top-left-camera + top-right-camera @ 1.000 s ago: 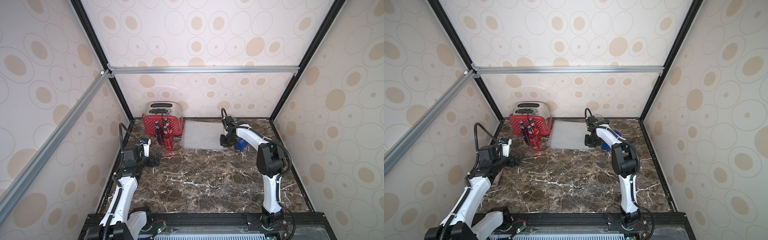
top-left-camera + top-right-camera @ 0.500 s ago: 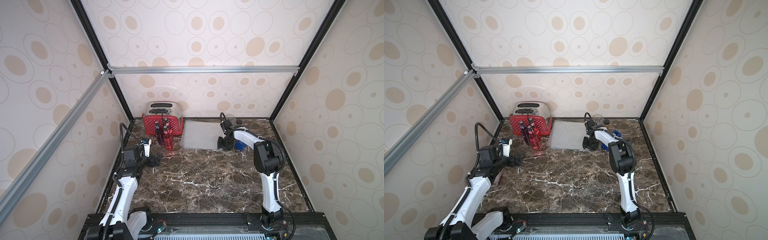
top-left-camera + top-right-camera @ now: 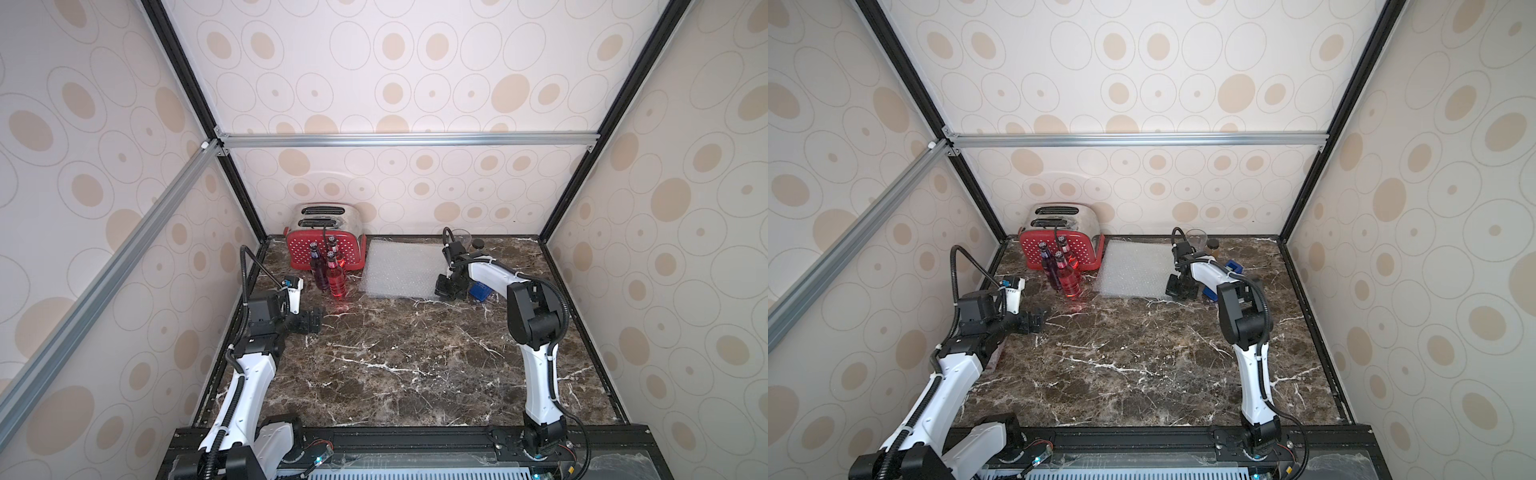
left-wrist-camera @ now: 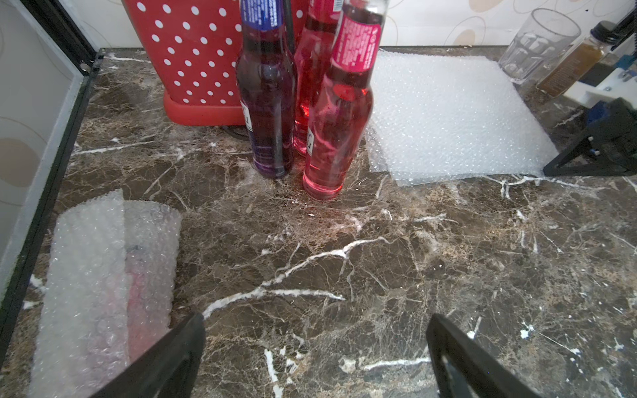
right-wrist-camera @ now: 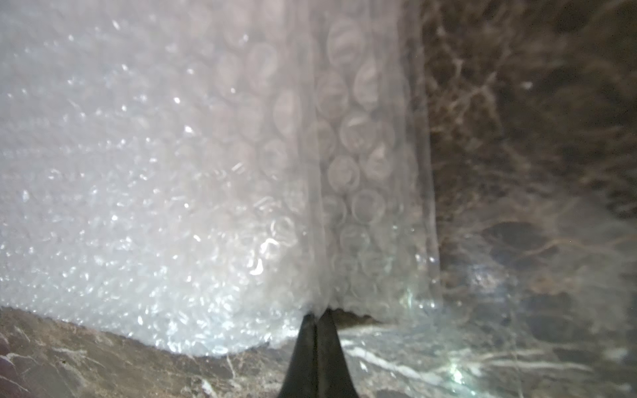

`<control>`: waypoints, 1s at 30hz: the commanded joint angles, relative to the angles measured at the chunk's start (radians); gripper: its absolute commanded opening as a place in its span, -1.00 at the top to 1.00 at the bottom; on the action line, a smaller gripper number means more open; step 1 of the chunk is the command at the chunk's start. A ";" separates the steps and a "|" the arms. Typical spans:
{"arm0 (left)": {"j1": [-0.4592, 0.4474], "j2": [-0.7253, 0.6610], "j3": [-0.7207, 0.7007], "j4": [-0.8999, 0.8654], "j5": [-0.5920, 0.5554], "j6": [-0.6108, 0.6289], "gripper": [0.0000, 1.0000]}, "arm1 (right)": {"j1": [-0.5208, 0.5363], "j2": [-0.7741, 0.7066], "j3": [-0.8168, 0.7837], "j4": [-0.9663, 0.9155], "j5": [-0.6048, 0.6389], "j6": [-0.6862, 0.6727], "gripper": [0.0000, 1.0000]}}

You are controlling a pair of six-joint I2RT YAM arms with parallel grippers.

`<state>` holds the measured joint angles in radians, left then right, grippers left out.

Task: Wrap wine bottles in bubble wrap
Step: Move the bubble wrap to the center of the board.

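Three wine bottles stand in front of the red toaster: a purple one (image 3: 320, 276) (image 4: 267, 103), a pink one (image 3: 336, 282) (image 4: 336, 131) and another pink one behind them (image 4: 310, 69). In the left wrist view a fourth lies rolled in bubble wrap (image 4: 110, 275) by the left wall. A flat stack of bubble wrap sheets (image 3: 399, 270) (image 3: 1133, 272) (image 4: 448, 113) lies at the back middle. My right gripper (image 3: 446, 291) (image 5: 319, 312) is shut, pinching the edge of a sheet (image 5: 344, 172) at the stack's near right corner. My left gripper (image 3: 313, 322) (image 4: 315, 318) hangs open and empty over bare marble, short of the bottles.
The red polka-dot toaster (image 3: 324, 245) stands at the back left. A clear drinking glass (image 3: 461, 239), an amber jar (image 3: 1212, 247) and a blue tape dispenser (image 3: 480, 291) sit by my right arm at the back right. Walls close in three sides.
My right gripper has come down to the stack's near right corner, opened briefly and shut on the sheet's corner. The left arm has not moved.
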<state>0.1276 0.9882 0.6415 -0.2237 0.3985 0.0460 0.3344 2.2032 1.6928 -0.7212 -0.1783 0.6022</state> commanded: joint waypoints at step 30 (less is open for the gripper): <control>-0.009 -0.013 0.007 0.007 0.013 0.028 -0.99 | 0.072 -0.579 -0.494 -0.142 0.047 -0.080 0.20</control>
<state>0.1242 0.9878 0.6399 -0.2234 0.3996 0.0528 0.3744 1.5890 1.1400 -0.9077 -0.1314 0.5068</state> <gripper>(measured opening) 0.994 0.401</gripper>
